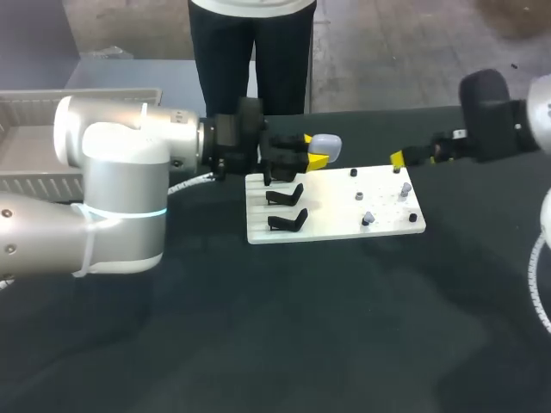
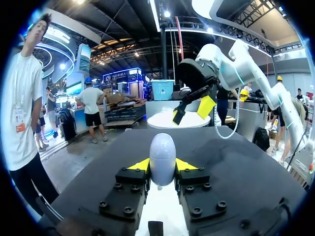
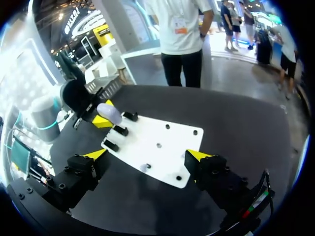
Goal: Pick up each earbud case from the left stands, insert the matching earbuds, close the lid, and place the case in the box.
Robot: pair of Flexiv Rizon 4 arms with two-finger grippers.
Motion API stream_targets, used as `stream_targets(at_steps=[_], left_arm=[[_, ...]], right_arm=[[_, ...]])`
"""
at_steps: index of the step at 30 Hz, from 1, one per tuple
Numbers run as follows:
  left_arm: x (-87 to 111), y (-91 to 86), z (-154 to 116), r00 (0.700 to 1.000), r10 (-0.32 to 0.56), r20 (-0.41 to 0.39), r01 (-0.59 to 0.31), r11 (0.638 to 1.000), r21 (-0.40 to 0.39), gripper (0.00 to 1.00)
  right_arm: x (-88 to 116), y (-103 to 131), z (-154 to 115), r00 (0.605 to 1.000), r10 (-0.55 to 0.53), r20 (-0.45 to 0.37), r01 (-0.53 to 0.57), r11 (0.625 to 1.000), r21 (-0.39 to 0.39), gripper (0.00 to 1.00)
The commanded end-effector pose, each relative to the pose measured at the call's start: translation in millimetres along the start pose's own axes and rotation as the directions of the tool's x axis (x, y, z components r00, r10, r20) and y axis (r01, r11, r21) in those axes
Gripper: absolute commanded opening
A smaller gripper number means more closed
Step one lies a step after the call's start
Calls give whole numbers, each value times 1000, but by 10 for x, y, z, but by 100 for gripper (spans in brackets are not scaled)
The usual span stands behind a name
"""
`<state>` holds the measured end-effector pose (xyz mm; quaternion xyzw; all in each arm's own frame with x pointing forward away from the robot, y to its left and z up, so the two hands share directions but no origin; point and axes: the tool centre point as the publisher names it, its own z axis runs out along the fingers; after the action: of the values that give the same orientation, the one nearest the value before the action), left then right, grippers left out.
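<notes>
1. Earbud case [image 1: 327,146]: pale grey-lilac and egg-shaped, with its lid down as far as we can see. It is held off the table near the middle of the white board's far edge, and its rounded end sticks out past the fingertips.
2. Left gripper [image 2: 162,166]: our two yellow tips are clamped on the case from opposite sides. The gap between them is no wider than the case itself.
3. Left arm [image 1: 129,163]: it comes in from the left. The forearm and wrist lie roughly level above the table, with the fingers pointing toward the right.
4. White board [image 1: 336,222]: it lies flat on the dark table near the middle.
5. Stands [image 1: 286,222]: three black ones in a column along the board's left side. We see the two nearer ones plainly; the farthest is partly hidden under our left gripper.
6. Pegs [image 1: 368,218]: small studs are scattered over the board's right half, some dark and some grey-topped. They are too small for us to tell more.
7. Right gripper [image 3: 146,156]: the fingers are spread wide apart and hold nothing. It sits above the board's far right corner.
8. Right arm [image 1: 499,112]: it enters from the right, with the wrist slanting down toward the table.
9. Box [image 1: 34,103]: a grey tray at the table's far left, behind our left arm and well apart from the board.
</notes>
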<state>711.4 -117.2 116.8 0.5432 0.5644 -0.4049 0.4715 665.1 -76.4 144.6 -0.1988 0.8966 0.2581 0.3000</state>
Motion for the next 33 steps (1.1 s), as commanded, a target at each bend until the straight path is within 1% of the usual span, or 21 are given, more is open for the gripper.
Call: stream_targets(at_steps=[1, 7, 14, 25, 33], left_arm=[[15, 29, 78, 1000, 5, -4, -5, 1000, 10, 0], [-2, -13, 84, 1000, 15, 4, -15, 1000, 16, 0], [-33, -74, 143, 1000, 18, 3, -19, 1000, 24, 0], [-106, -228, 190, 999, 39, 6, -39, 998, 42, 0], [-117, -309, 158, 999, 45, 23, -46, 998, 49, 0]], right_arm=[[-77, 61, 185, 1000, -10, -18, 8, 993, -114, 100], [-101, 182, 324, 999, -26, -45, 20, 990, -139, 100], [-134, 257, 458, 997, -44, -68, 32, 986, -164, 100], [-204, 247, 567, 996, -46, -83, 31, 984, -176, 100], [-277, 220, 552, 996, -44, -78, 30, 985, -168, 100]])
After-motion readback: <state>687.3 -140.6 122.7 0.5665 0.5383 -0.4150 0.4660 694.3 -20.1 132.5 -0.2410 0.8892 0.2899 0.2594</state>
